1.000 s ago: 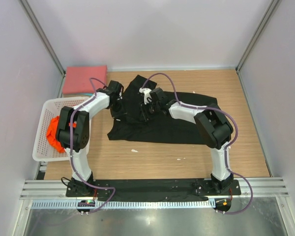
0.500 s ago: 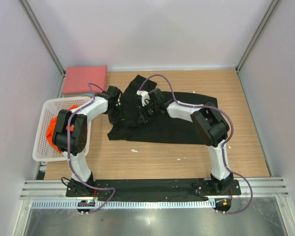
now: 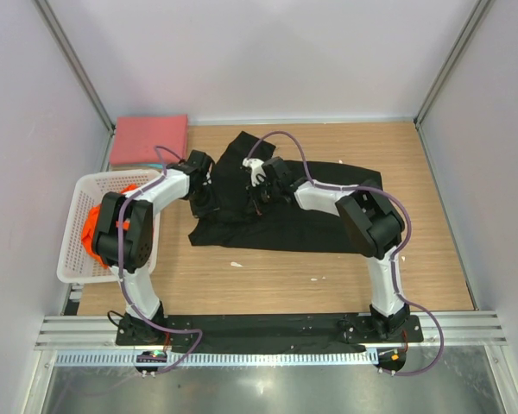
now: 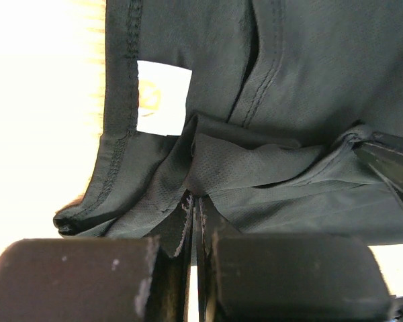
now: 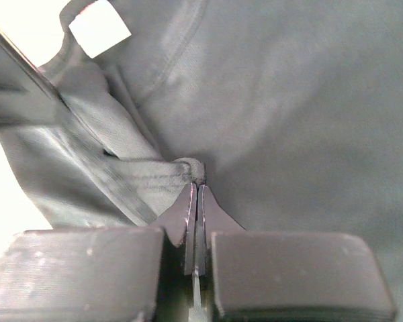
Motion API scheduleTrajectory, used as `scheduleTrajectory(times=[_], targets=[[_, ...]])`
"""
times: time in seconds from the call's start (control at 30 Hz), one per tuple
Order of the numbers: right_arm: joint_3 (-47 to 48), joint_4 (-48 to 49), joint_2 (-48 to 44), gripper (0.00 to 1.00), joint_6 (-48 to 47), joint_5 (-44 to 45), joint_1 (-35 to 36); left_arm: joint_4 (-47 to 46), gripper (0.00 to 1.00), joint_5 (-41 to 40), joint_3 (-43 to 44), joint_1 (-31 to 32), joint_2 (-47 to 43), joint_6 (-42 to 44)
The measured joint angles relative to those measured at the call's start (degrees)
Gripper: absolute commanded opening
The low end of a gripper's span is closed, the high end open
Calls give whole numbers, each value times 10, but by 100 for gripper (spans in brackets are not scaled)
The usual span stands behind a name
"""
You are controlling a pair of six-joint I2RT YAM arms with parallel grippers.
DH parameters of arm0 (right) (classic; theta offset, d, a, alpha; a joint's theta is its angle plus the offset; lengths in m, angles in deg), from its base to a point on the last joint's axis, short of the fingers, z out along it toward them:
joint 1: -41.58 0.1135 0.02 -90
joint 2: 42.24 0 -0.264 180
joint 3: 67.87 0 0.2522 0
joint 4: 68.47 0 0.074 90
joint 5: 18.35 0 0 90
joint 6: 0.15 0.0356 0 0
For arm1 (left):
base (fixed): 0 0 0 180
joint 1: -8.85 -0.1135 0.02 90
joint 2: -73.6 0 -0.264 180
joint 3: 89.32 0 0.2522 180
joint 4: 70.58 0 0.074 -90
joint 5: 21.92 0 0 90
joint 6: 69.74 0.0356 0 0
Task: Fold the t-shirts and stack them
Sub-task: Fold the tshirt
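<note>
The black t-shirt (image 3: 285,216) lies spread across the middle of the wooden table, its upper left part bunched. My left gripper (image 3: 205,191) is shut on a pinch of its cloth (image 4: 208,171) near the hem with the white label (image 4: 162,98). My right gripper (image 3: 257,191) is shut on a fold of the same shirt (image 5: 188,171). The two grippers are close together over the shirt's upper left. The pinkish-red t-shirt (image 3: 148,140) lies folded at the back left. The bright orange t-shirt (image 3: 91,233) sits crumpled in the basket.
A white mesh basket (image 3: 73,259) stands at the left table edge. Grey walls close in the table on three sides. Small white specks (image 3: 236,264) lie on the wood in front of the black shirt.
The left gripper has shifted slightly toward the front with the black cloth, the right one staying about where it was. The bunched part has moved a little.
</note>
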Motion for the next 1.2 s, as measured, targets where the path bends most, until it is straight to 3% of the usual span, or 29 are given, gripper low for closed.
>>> scheduleTrajectory(times=[0.57,0.87,1.2], targets=[[-130,143,-84,1,79,145,0,15,0,3,177,0,89,-23],[-218,215,-121,1,134,232,8,22,0,10,209,1,128,-22],[-224,245,-128,1,156,264,12,28,0,13,252,0,154,-13]])
